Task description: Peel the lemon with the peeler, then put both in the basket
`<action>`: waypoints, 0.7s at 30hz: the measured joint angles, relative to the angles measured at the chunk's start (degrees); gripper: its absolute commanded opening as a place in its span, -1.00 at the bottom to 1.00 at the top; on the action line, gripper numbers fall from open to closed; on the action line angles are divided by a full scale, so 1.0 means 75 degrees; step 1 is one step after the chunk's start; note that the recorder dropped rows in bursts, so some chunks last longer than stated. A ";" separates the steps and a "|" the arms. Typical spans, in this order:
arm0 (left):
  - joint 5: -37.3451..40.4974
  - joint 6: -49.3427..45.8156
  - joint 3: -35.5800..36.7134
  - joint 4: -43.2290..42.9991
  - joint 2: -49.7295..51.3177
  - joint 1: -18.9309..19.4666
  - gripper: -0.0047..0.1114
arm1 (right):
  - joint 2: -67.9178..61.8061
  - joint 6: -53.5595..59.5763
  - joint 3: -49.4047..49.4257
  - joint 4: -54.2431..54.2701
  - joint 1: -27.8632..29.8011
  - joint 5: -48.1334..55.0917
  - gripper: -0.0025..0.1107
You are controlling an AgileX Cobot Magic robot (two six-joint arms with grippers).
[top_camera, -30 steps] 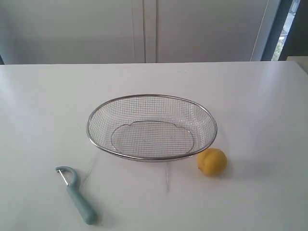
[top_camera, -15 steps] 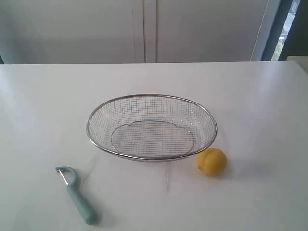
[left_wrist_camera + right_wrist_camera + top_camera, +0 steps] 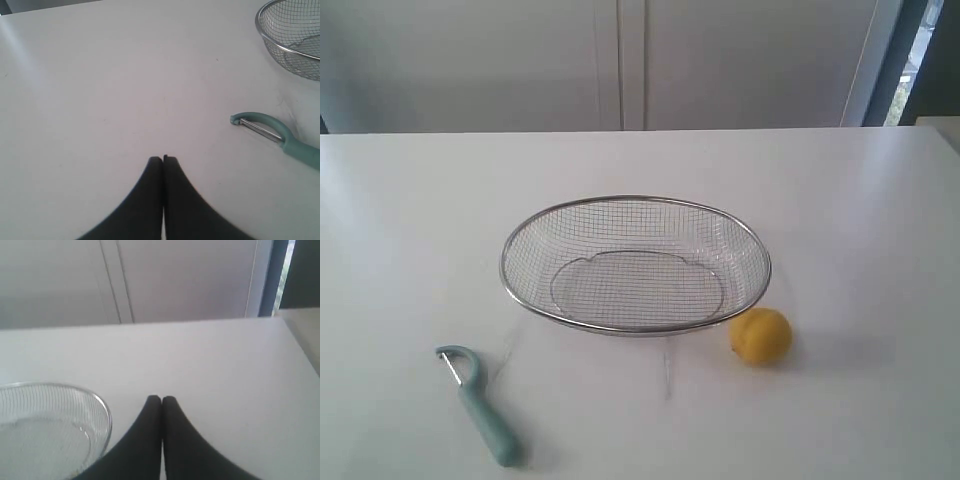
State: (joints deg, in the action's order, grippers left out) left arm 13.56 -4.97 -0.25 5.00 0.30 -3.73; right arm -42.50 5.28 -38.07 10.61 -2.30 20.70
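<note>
**Not grabbing anything yet**

Starting with the exterior view. Can see the basket (image 3: 503,268) parked around the middle of the white surface (image 3: 860,200), open side up. Spotting the lemon (image 3: 760,336) just beside its near right rim, down on the surface and outside the mesh; looks close to touching, but can't say for sure. Finding the peeler (image 3: 480,400) toward the front left, lying flat on the surface, near the basket without touching it and well apart from the lemon. Has its looped head at the far end and the teal handle running toward the near edge. Also getting pale cabinet doors (image 3: 620,60) behind the surface.

Moving to the left wrist view. Showing the left fingers (image 3: 150,185) pressed flat together, clamped on nothing, hanging over bare surface. Can make out the peeler's head, metal blade and a bit of handle off to the side, apart from the fingers. Catching a slice of the basket rim and mesh beyond the peeler too.

Finishing with the right wrist view. Same deal for the right fingers (image 3: 150,425): closed tight against each other, holding nothing, above the surface. Seeing part of the basket's rim and mesh near them, with the same pale doors past the far edge.
</note>
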 measured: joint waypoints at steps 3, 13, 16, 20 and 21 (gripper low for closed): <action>0.0000 0.0000 0.0000 0.0000 0.0000 0.0000 -0.92 | -0.0543 0.0409 -0.0436 -0.0033 0.0000 0.0850 -0.96; 0.0000 0.0000 0.0000 0.0000 0.0000 0.0000 -0.92 | -0.2166 0.1124 -0.1180 0.0383 -0.0052 0.2474 -0.96; 0.0000 0.0000 0.0000 0.0000 0.0000 0.0000 -0.92 | -0.2358 0.1748 -0.1214 0.0861 -0.0186 0.2479 -0.92; 0.0000 0.0000 0.0000 0.0000 0.0000 0.0000 -0.92 | -0.2551 0.2286 -0.1226 0.1358 -0.0356 0.2492 -0.73; 0.0000 0.0000 0.0000 0.0000 0.0000 0.0000 -0.92 | -0.2585 0.2350 -0.1226 0.1414 -0.0388 0.2477 -0.68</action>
State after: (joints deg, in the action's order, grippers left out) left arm 13.56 -4.97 -0.25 5.00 0.30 -3.73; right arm -61.88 22.90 -47.27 21.22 -5.22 39.28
